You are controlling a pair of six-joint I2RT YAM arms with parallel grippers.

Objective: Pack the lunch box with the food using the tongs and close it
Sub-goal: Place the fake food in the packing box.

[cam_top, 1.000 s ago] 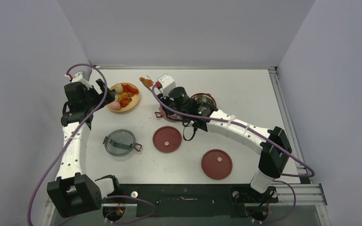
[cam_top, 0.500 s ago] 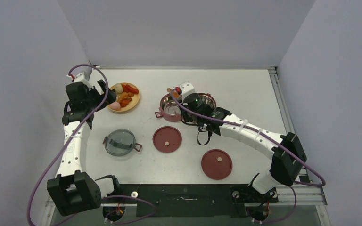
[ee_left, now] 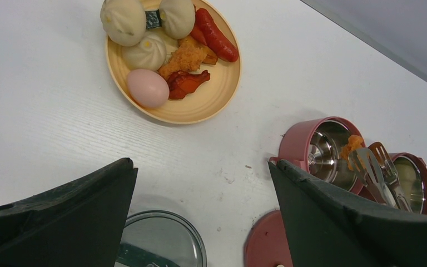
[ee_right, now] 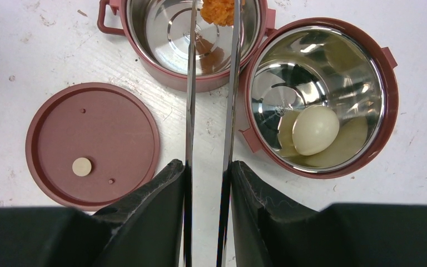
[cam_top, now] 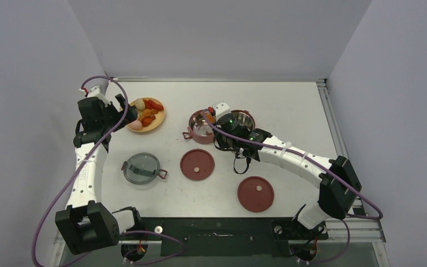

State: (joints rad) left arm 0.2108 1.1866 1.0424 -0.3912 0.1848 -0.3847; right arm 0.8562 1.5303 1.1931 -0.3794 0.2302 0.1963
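Since the earlier frame the right arm has shifted a little to the right and come down lower, and its right gripper (ee_right: 207, 172) is now hovering over the two open maroon containers at the middle of the table (cam_top: 289, 105). Its jaws are standing partly closed, pressing on both arms of the one pair of tongs (ee_right: 190, 83). The tong tips are pinching one orange piece (ee_right: 218, 11) above the left container (ee_left: 293, 146). The right container (ee_right: 390, 103) is standing just beside it and is holding one whitish egg (ee_right: 315, 129). Two maroon disc lids are lying flat nearer the arms, one (cam_top: 197, 164) left of the other (cam_top: 256, 193), well apart. One grey lid (cam_top: 141, 168) is lying further left. The left gripper (ee_left: 200, 183) is hanging above the table near the plate, its jaws spread wide and gripping nothing. The single plate is carrying three whitish buns (ee_left: 123, 21), one pink egg (ee_left: 148, 88), one breaded piece (ee_left: 183, 58) and one dark red piece (ee_left: 186, 82); the red sausages (ee_left: 217, 36) are overlapping, and I cannot tell their number.
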